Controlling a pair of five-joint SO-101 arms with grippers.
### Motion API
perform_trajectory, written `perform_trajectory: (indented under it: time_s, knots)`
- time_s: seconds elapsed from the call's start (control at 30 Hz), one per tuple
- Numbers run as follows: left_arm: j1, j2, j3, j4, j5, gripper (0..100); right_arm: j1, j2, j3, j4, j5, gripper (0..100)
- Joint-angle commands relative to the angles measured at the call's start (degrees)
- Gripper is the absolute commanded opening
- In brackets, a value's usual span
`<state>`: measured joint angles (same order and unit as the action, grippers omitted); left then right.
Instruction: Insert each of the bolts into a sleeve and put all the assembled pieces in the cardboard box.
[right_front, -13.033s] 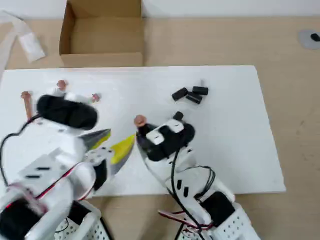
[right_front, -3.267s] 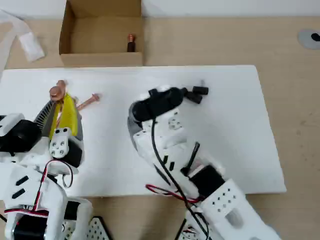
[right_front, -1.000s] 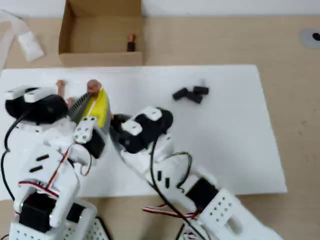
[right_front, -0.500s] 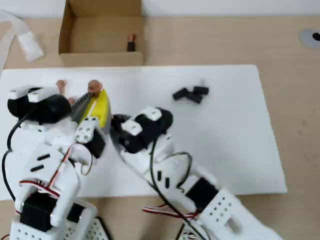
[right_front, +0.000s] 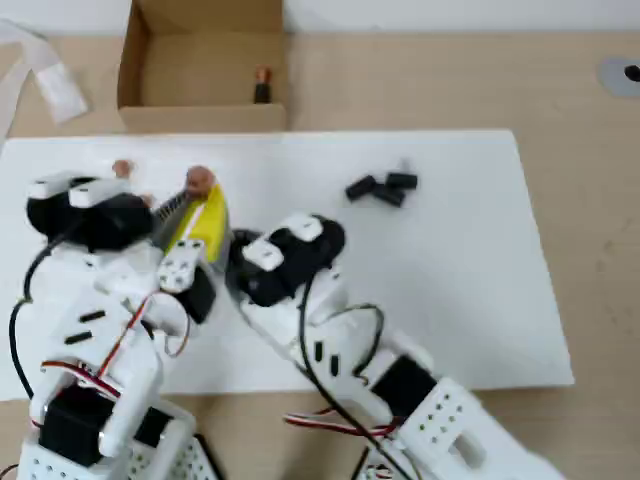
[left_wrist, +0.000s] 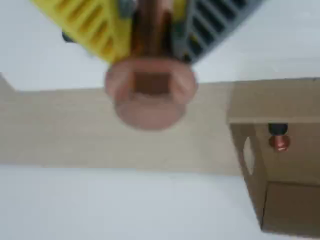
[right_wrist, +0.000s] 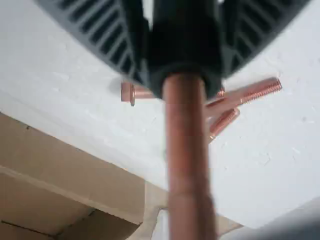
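My left gripper (right_front: 196, 203), with one yellow and one grey finger, is shut on a copper bolt (left_wrist: 150, 95) whose flanged head (right_front: 199, 180) sticks out past the fingertips. In the left wrist view the gripper (left_wrist: 152, 30) hangs above the white board. My right gripper (right_wrist: 182, 60) is shut on a black sleeve (right_wrist: 185, 50), and a copper shaft (right_wrist: 187, 160) sticks out of the sleeve's end. The right arm (right_front: 290, 255) sits close beside the left gripper. The cardboard box (right_front: 205, 110) at the back left holds one assembled piece (right_front: 262, 85).
Three loose black sleeves (right_front: 380, 188) lie on the white board (right_front: 460, 280) towards the back right. A loose bolt (right_front: 122, 168) lies near the board's back left, and more bolts (right_wrist: 250, 95) lie on the board beyond the right gripper. The box's wall (left_wrist: 250, 165) stands beyond the left gripper.
The left gripper has shifted a little to the right and nearer with its bolt, closer to the right gripper. The right arm has hardly moved.
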<state>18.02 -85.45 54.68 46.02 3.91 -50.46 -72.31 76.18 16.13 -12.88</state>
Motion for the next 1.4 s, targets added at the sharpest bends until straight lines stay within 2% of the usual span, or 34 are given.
perform_trajectory:
  time_s: [0.0,0.23,0.33,0.47,0.6,0.7,0.8,0.9,1.03,1.2,1.37]
  knots:
    - [1.85,0.48,-0.18,2.55,-5.98,1,-0.66,-1.63,-2.33,-1.32,0.44,0.9]
    - [1.85,0.48,-0.62,5.8,-8.53,1,-0.66,-1.63,-2.33,-1.32,0.44,0.9]
    - [1.58,0.48,-0.7,6.33,-8.35,6,-0.66,-1.27,-2.42,-1.32,0.44,0.9]
    - [1.41,0.48,-1.58,8.18,-2.29,13,-0.57,-1.19,-2.42,-1.32,0.53,0.9]
    - [1.76,1.98,-5.1,15.21,-1.32,16,-0.57,-1.19,-2.42,-1.23,2.46,0.9]
    - [1.49,6.02,-11.78,22.24,-1.14,17,-0.31,-1.01,-3.03,-0.62,2.55,0.9]
    - [1.49,11.91,-22.07,30.86,-1.41,19,1.36,1.19,-7.6,4.66,2.02,0.9]
    - [1.49,18.68,-32.7,38.68,-1.58,19,5.14,7.69,-15.6,9.67,-1.76,0.9]
    - [1.05,25.8,-46.15,45.19,-7.82,19,9.1,20.7,-29.49,11.96,-2.11,0.9]
    - [-9.23,29.41,-55.12,46.33,-10.02,19,12.09,39.78,-48.57,11.96,0.35,0.9]
    - [-24.62,29.23,-53.27,43.16,-11.52,19,15.6,59.47,-68.26,11.96,0.88,0.9]
